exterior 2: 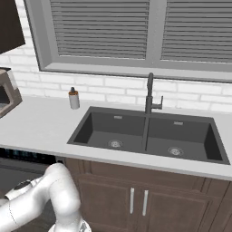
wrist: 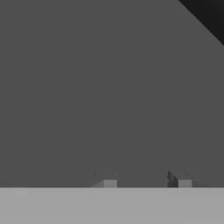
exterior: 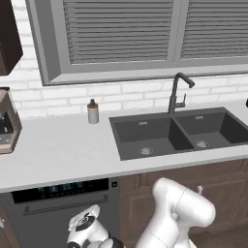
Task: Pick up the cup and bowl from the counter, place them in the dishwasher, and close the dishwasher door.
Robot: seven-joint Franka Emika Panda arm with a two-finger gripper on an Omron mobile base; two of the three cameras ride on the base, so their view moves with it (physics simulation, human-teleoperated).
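The white arm [exterior: 179,213] bends low in front of the cabinets, its hand down by the dishwasher door [exterior: 63,220]. In the hand view the gripper [wrist: 144,183] faces a flat dark grey surface at close range; its two finger tips [wrist: 109,183] stand apart with a gap and nothing between them, though how wide the jaws truly stand cannot be told. The dishwasher door is upright and shut, its grey bar handle [exterior: 65,206] running across near the top, under the black control strip [exterior: 60,190] with bluish lights. Above lies the light counter [exterior: 63,145], with the dark double sink [exterior: 179,133] set in it. At the left edge sits a brown coffee machine [exterior: 7,121]. Farther back, a grey soap bottle [exterior: 93,112] stands near the white brick wall, and the dark faucet [exterior: 177,94] rises behind the sink, below the shuttered window [exterior: 121,34].
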